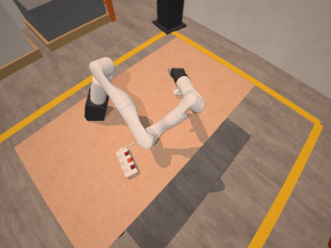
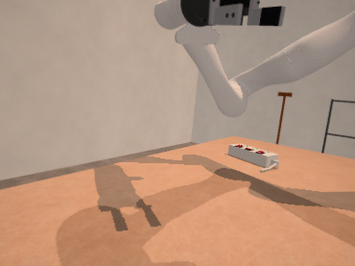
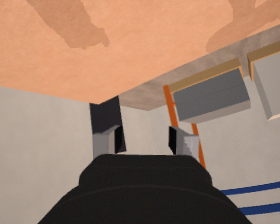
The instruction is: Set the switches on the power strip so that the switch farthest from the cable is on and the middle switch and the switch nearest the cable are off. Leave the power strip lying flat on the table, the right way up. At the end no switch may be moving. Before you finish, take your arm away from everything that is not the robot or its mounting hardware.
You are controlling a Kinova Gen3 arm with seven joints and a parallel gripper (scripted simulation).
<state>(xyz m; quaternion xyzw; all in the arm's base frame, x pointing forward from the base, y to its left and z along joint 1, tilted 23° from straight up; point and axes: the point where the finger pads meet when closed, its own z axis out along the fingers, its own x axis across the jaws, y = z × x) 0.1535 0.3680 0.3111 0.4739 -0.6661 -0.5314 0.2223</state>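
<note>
The white power strip (image 1: 124, 166) (image 2: 251, 158) lies flat on the orange-brown table, right way up, with its switches on top. Its short white cable (image 1: 129, 145) (image 2: 270, 167) leaves one end. The red middle switch (image 1: 130, 160) looks brighter than the dark red switch nearest the cable (image 1: 127, 153) and the dark red switch farthest from it (image 1: 132, 166). The rocker tilts are too small to tell. My gripper (image 1: 170, 72) (image 2: 254, 16) (image 3: 145, 135) is open and empty, high up and well away from the strip. The wrist view does not show the strip.
The arm's elbow (image 1: 146, 139) hangs above the table near the strip's cable end. The arm's black base (image 1: 96, 110) stands on the table's far left. A black column (image 1: 170, 7) stands behind the table, and grey boxes (image 1: 67, 16) (image 3: 212, 92) stand beyond its edge.
</note>
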